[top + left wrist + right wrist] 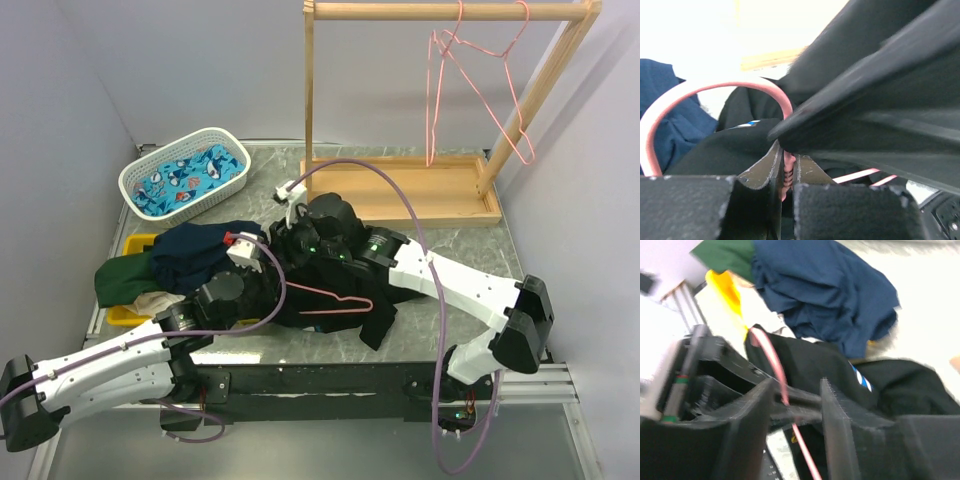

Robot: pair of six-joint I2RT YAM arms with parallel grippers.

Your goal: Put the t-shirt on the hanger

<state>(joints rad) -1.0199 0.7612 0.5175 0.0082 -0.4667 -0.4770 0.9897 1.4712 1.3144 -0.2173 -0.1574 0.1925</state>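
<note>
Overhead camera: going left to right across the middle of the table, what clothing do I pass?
First the dark green garment → navy garment → black t-shirt, with the pink hanger held up over it.

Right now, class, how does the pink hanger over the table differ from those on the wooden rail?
The table hanger is held up at the black t-shirt; the rail hangers hang down. The left gripper clamps the table hanger; nothing touches the rail hangers. All are thin pink wire.
</note>
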